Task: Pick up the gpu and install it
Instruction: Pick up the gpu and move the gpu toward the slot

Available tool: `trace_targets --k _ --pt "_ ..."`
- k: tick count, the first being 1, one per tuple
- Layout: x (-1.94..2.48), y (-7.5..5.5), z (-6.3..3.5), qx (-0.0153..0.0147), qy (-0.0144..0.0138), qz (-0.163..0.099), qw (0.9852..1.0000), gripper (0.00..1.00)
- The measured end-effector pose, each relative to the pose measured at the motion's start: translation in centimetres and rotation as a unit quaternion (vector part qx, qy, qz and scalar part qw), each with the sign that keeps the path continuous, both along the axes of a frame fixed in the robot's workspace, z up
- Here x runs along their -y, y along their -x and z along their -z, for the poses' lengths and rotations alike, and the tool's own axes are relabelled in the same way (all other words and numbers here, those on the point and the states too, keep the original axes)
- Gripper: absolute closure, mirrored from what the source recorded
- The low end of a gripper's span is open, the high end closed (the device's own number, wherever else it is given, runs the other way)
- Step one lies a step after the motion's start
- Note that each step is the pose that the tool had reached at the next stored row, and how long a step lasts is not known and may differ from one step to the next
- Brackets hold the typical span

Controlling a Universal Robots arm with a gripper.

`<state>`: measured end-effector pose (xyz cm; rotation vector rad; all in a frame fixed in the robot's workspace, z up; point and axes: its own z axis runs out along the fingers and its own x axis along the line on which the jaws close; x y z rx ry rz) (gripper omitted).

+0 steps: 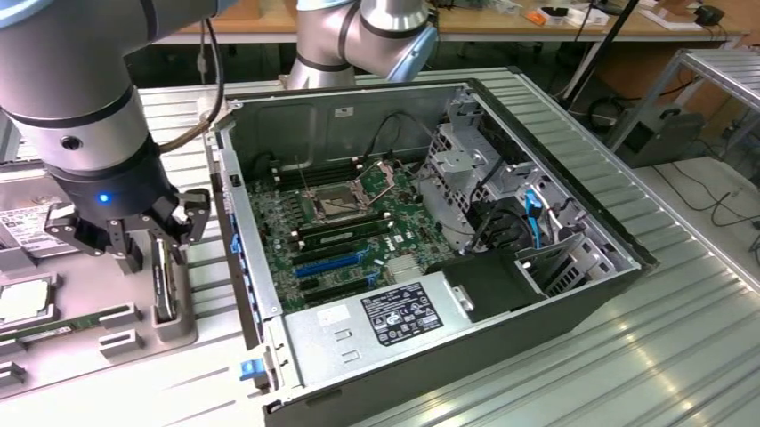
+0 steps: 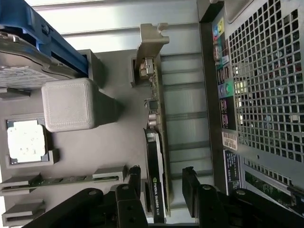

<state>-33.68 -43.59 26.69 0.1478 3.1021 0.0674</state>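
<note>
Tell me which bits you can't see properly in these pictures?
- The gpu: the wrist view looks at it edge-on, so its fan face is hidden.
- In the exterior view, the open gripper covers the card's top.
- The hard drive: cut off by the exterior view's left edge and partly behind the arm.
- The power supply label: its print is too small to read in the exterior view.

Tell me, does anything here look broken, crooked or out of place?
Nothing stands out. The graphics card stands straight on edge in its grey holder, the hand open on either side of it. The computer case lies on its side with the cover off, nothing inside visibly loose.
</note>
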Motion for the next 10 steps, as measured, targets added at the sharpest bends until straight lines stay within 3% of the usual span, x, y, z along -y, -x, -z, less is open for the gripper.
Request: trace_targets --k 1,5,10 --pt "-0.05 0.0 0.42 0.0 0.0 0.0 1.0 0.52" --pt "-1.02 0.0 1.76 0.0001 0.0 0.0 1.0 0.52" --pt "-1.28 0.3 2.35 0.0004 0.001 0.001 1.0 0.52"
